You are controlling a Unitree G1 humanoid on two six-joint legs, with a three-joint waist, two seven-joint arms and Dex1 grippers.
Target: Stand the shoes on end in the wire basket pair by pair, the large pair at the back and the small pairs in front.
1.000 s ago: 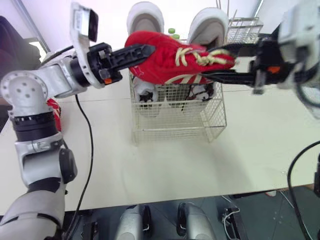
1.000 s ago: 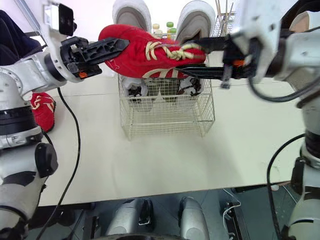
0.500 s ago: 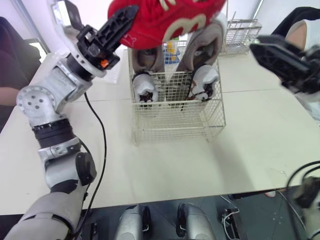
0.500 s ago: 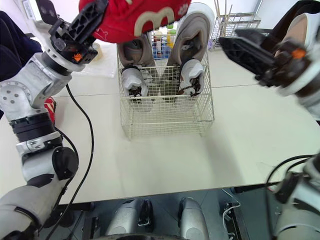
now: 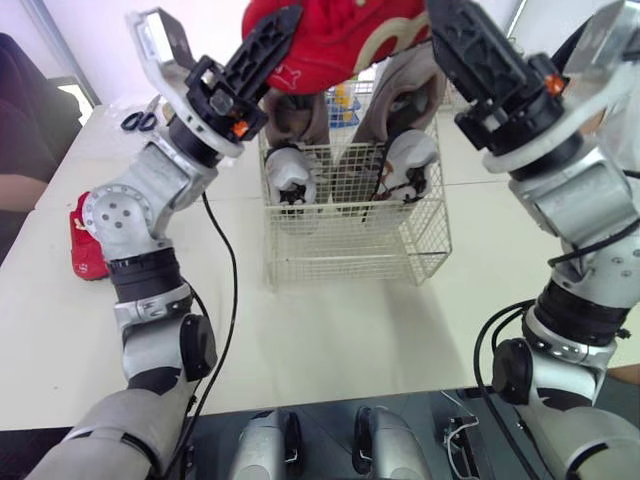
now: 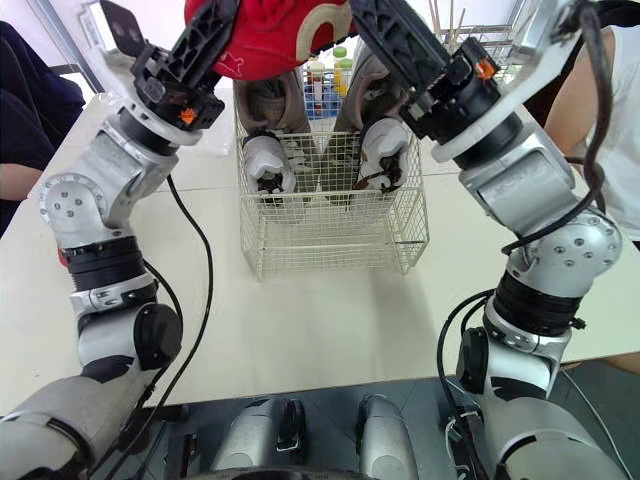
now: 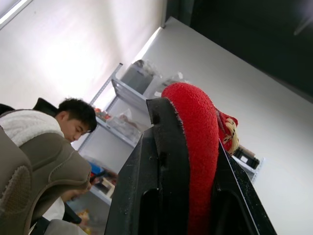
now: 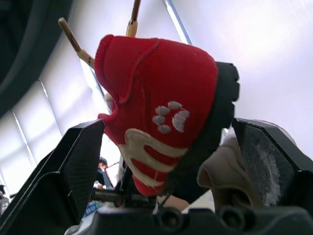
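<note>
red shoe (image 5: 338,35) within left gripper (image 5: 270,45)

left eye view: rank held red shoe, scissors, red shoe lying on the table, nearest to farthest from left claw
1. held red shoe, gripped in the left claw, above the wire basket
2. scissors, on the table, far left
3. loose red shoe, left side, nearer the robot
</note>
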